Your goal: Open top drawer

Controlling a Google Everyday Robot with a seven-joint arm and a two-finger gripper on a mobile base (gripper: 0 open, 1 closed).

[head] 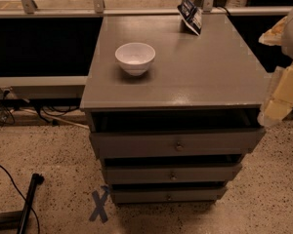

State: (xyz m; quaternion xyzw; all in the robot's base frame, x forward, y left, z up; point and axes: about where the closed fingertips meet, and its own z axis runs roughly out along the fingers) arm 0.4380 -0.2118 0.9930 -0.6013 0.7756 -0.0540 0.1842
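The grey cabinet has three drawers stacked in front. The top drawer [176,143] is the widest, with a small round knob [178,145] at its centre. It stands slightly out from under the cabinet top, with a dark gap above it. My gripper [269,112], cream-coloured, comes in from the right edge and sits by the right edge of the cabinet top, well above the drawer, well to the right of the knob.
A white bowl [135,57] sits on the cabinet top [200,77], and a dark snack bag [191,14] stands at its back edge. The two narrower drawers [172,175] are below. A blue tape X [99,206], a black pole [29,204] and cables lie on the floor to the left.
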